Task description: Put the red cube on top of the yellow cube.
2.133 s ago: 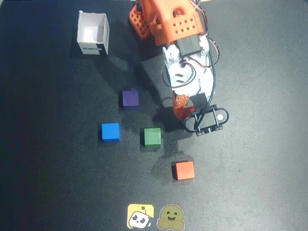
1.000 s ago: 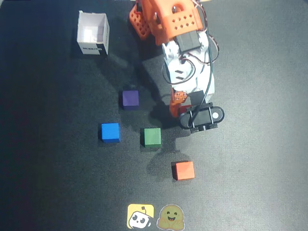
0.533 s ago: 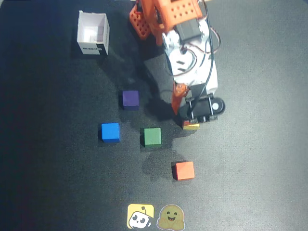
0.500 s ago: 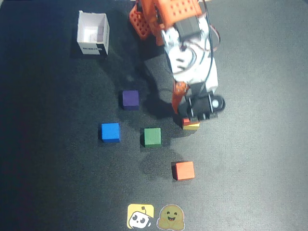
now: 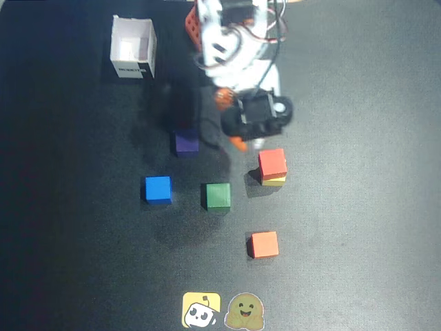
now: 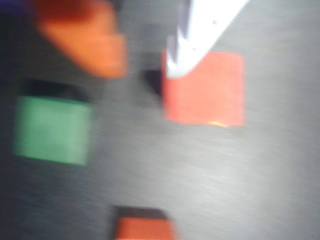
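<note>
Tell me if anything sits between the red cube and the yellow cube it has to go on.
Nothing visible does. In the overhead view the red cube already rests on the yellow cube, whose edge peeks out below it. The gripper has let go and is apart from the stack, on its upper left. The green cube sits off to the left.
</note>
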